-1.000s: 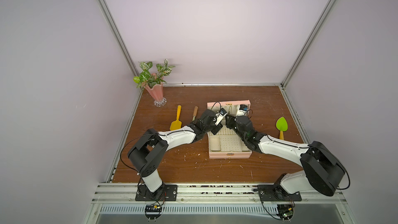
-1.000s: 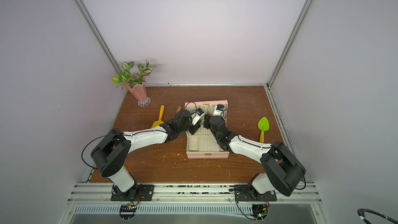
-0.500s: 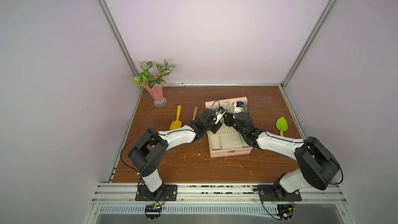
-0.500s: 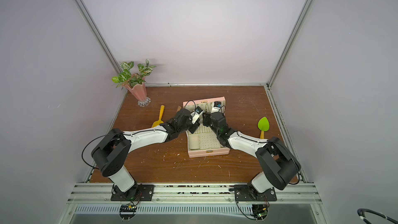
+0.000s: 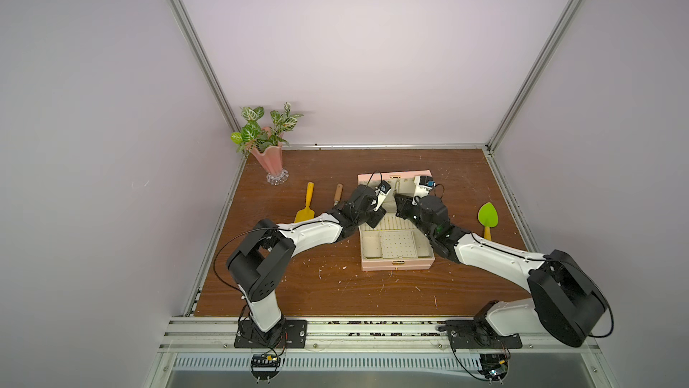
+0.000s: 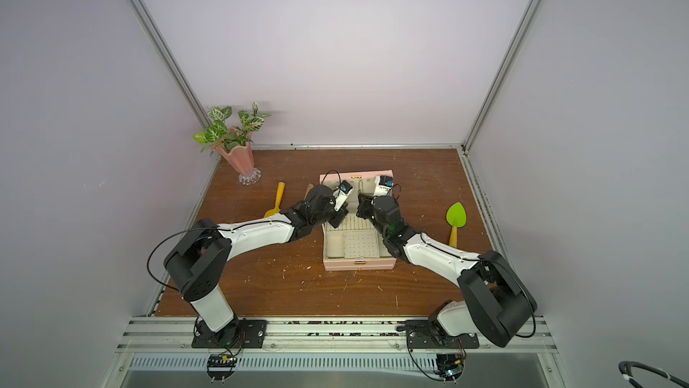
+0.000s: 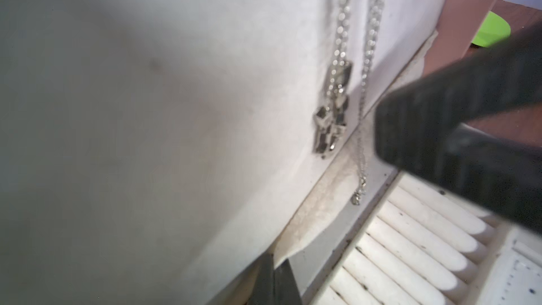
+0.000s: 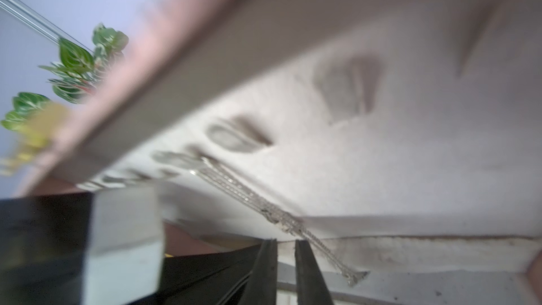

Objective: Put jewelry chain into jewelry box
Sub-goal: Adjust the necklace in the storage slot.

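Observation:
The pink jewelry box (image 5: 397,264) (image 6: 359,264) stands open mid-table, its lid (image 5: 395,174) upright at the back. The thin silvery jewelry chain (image 7: 369,42) (image 8: 252,198) hangs down the lid's cream lining, its small end piece (image 7: 357,198) over the slotted compartment. My left gripper (image 5: 376,219) (image 6: 337,219) (image 7: 274,277) is shut, its tips at the foot of the lid lining. My right gripper (image 5: 400,203) (image 6: 361,205) (image 8: 286,271) is open by a narrow gap with nothing in it. The chain runs just beside one of its fingers.
A pink vase with green leaves (image 5: 269,158) stands at the back left. A yellow trowel (image 5: 306,203) and a wooden-handled tool (image 5: 337,194) lie left of the box, a green trowel (image 5: 487,216) to its right. Pale flecks dot the brown table.
The box twisted slightly half a second ago and sits square again. The right gripper's jaws have narrowed near the lid. The left gripper stayed shut at the box's left rear.

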Controlling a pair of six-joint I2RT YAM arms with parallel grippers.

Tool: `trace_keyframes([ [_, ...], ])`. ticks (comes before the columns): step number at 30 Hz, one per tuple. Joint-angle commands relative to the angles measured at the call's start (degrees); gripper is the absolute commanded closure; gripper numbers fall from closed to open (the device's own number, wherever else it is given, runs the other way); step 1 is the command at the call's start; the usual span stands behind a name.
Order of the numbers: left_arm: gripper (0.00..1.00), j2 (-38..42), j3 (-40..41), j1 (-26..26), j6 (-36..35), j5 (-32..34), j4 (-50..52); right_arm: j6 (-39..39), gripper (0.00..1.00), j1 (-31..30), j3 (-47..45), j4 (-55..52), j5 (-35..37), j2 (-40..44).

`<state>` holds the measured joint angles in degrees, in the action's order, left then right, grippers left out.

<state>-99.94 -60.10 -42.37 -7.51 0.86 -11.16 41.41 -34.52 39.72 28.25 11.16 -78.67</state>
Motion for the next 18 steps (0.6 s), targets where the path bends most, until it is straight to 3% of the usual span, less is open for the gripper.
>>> trace_keyframes([
  [1, 0.99, -0.65, -1.65, 0.27, 1.65, -2.92, -1.15, 0.82, 0.87, 0.43, 1.00, -1.48, -0.34, 3.12],
  [3, 0.99, -0.61, -1.57, 0.27, 1.69, -3.02, -1.40, 1.81, 0.87, 0.19, 1.23, -2.92, -1.23, 3.46],
  [7, 0.99, -0.69, -1.82, 0.34, 1.80, -3.14, -1.27, 2.72, 0.77, -1.56, 2.07, -3.84, -0.32, 1.87],
  [18, 0.99, -0.26, -1.47, 0.36, 1.40, -3.22, -1.19, 5.81, 0.67, -2.79, 1.07, 5.01, 1.84, -4.03],
])
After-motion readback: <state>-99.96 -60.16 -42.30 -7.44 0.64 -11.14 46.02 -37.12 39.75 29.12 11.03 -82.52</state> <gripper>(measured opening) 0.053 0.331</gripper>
